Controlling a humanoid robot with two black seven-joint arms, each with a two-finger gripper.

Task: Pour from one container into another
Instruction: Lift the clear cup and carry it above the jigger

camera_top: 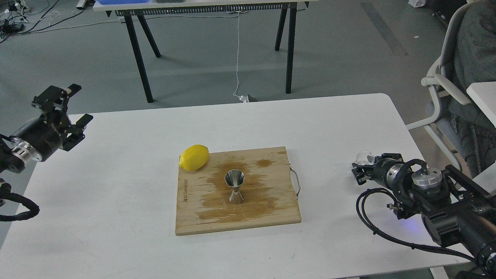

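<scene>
The steel hourglass jigger [235,186] stands upright in the middle of the wooden cutting board [193,217], on a dark wet patch. The small clear glass cup [365,157] sits near the table's right edge, right against the upper finger of my right gripper [359,170]. That gripper is dark and small here, so I cannot make out whether its fingers close on the cup. My left gripper [80,104] hovers open and holds nothing over the table's far left edge, far from both containers.
A yellow lemon [194,157] lies at the board's back left corner. The board has a metal handle [296,181] on its right side. A chair [441,81] stands off the table's right side, and another table [209,6] stands behind.
</scene>
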